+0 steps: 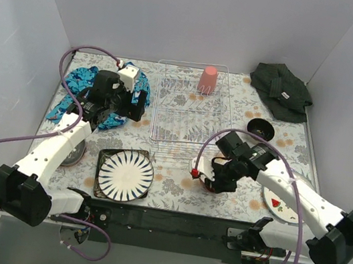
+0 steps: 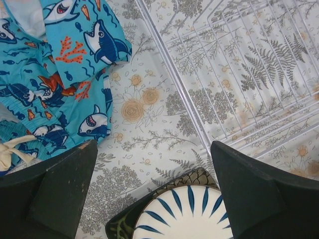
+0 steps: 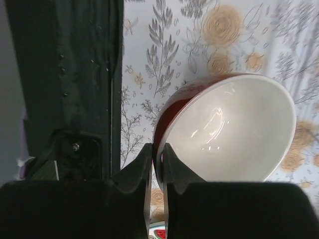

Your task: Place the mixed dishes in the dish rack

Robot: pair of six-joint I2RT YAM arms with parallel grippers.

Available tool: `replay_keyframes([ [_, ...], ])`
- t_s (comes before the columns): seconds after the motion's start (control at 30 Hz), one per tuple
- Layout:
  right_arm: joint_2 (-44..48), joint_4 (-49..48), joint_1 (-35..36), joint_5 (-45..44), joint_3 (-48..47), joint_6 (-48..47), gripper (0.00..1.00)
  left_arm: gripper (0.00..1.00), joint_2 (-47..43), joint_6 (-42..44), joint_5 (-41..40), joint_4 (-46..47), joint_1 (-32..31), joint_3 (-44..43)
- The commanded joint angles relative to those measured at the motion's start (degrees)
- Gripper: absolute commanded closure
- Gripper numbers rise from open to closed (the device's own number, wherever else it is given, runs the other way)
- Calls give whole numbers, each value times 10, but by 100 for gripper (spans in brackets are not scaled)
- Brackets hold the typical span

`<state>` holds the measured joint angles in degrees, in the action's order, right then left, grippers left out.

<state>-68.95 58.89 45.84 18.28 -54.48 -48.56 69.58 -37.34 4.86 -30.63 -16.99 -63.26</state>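
The white wire dish rack (image 1: 190, 110) stands mid-table, with the pink cup (image 1: 208, 78) upside down at its back. My right gripper (image 1: 213, 177) is shut on the rim of the dark red bowl (image 3: 224, 129), which is tilted, near the table's front edge; one finger is inside the rim and one outside (image 3: 155, 154). My left gripper (image 2: 152, 149) is open and empty, hovering left of the rack (image 2: 239, 74). Below it, the black-striped white plate (image 2: 189, 216) lies on the dark square plate (image 2: 169, 188). The black dish (image 1: 260, 127) sits right of the rack.
The blue patterned cloth (image 1: 79, 85) lies at the back left and the dark green-black cloth (image 1: 280, 88) at the back right. The watermelon-print plate (image 1: 279, 205) lies under the right arm. A round dish (image 1: 76, 153) is partly hidden under the left arm.
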Motion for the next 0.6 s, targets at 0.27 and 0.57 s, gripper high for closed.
replay_keyframes([
  [0.27, -90, 19, -41, 140, -378, 39, 99, 2, 57, -30, -42, 66, 4, -49],
  [0.57, -256, -355, -195, 355, -418, 480, 99, 2, 64, 21, -180, 186, 48, 1],
])
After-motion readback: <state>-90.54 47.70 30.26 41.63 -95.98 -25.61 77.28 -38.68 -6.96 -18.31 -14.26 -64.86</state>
